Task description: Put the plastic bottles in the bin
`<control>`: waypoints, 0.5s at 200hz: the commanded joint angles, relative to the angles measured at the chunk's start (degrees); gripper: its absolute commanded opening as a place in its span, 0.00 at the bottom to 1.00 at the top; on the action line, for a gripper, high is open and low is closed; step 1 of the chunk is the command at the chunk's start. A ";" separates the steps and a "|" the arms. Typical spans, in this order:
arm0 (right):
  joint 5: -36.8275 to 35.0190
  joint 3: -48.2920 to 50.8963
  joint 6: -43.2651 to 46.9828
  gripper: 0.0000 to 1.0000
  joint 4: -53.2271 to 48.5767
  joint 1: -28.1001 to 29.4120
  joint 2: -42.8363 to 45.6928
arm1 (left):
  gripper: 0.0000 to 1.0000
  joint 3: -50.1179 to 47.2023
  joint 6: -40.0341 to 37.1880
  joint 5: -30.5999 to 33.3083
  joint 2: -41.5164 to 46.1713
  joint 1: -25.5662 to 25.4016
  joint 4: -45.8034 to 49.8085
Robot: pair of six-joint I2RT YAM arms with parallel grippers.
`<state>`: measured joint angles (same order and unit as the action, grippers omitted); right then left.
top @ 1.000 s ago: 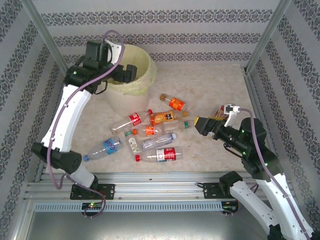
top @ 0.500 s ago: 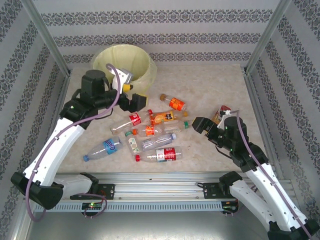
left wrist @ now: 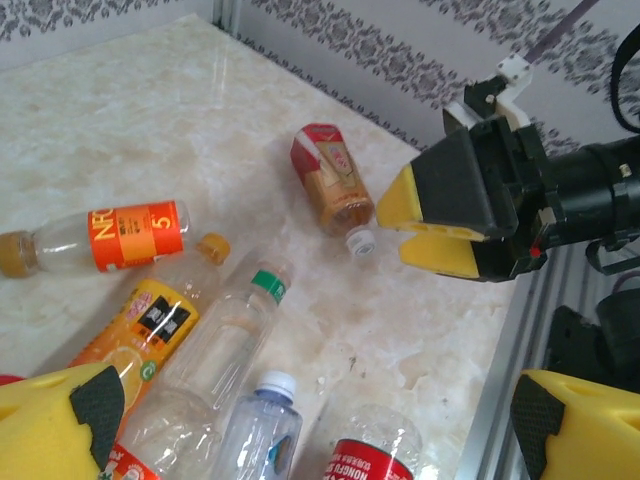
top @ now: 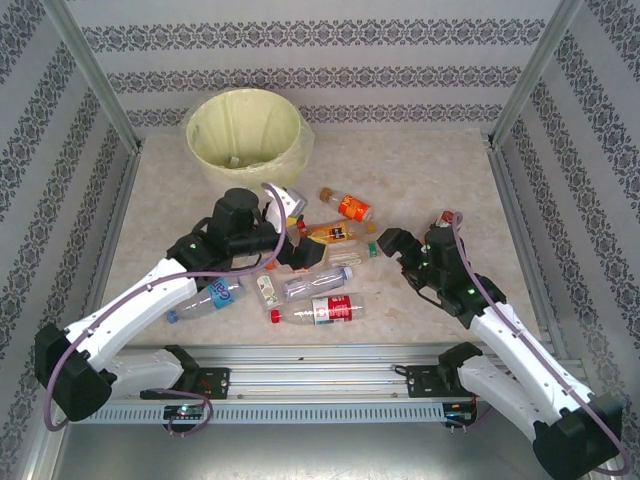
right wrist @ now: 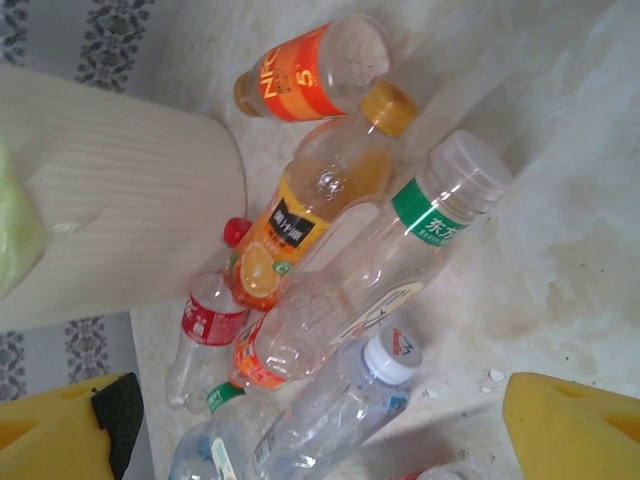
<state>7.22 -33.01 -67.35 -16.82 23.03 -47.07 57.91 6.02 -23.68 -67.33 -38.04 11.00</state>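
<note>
Several plastic bottles lie in a loose pile at mid-table, among them a red-labelled one (top: pixel 322 309), a blue-labelled one (top: pixel 222 291) and an orange one (top: pixel 350 207). The cream bin (top: pixel 246 136) with its pale yellow liner stands at the back left. My left gripper (top: pixel 298 248) hangs open over the pile; a white-capped bottle (left wrist: pixel 264 425) and a red-labelled bottle (left wrist: pixel 365 458) lie below its jaws. My right gripper (top: pixel 400 252) is open at the pile's right edge, facing a green-banded clear bottle (right wrist: pixel 405 245) and a white-capped bottle (right wrist: pixel 350 400). Neither gripper holds anything.
A brown bottle with a red label (left wrist: pixel 335 180) lies apart at the right, beside the right gripper (left wrist: pixel 450 210). Patterned walls and metal posts close in the table. The bin's ribbed wall (right wrist: pixel 120 210) rises behind the pile. A metal rail (top: pixel 320 360) runs along the near edge.
My left arm has swung from above the bin down and right, to the bottle pile. My right gripper has moved left toward the pile.
</note>
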 commanded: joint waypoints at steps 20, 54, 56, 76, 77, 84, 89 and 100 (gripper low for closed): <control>-3.88 3.65 -7.99 0.91 8.70 0.35 -3.42 | 1.00 -1.81 -3.10 10.35 -1.24 -4.00 -3.29; -4.23 5.54 -11.40 0.88 13.65 0.62 -7.32 | 1.00 -1.28 -4.92 13.59 -3.13 -6.36 -1.66; -4.30 5.71 -11.53 0.88 13.96 0.62 -7.46 | 1.00 -1.28 -5.00 13.71 -3.26 -6.48 -1.44; -5.00 6.82 -13.26 0.86 17.06 0.71 -9.93 | 1.00 -0.72 -5.90 15.85 -4.80 -7.45 -0.07; -5.01 6.87 -13.38 0.86 17.25 0.71 -10.04 | 1.00 -0.66 -5.96 15.94 -4.86 -7.47 -0.05; -5.03 7.73 -14.40 0.85 19.24 0.71 -11.16 | 1.00 -0.61 -6.07 16.73 -5.21 -7.89 0.24; -5.03 8.19 -15.12 0.84 20.79 0.71 -11.90 | 1.00 -0.52 -6.11 17.10 -5.45 -8.05 0.27; -5.19 9.01 -16.10 0.82 23.08 0.79 -13.49 | 1.00 -0.60 -6.15 17.57 -5.94 -8.43 0.40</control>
<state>4.01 -26.44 -79.31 -1.87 23.14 -57.84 56.60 1.72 -9.67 -72.40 -45.06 10.72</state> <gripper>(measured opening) 0.836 0.999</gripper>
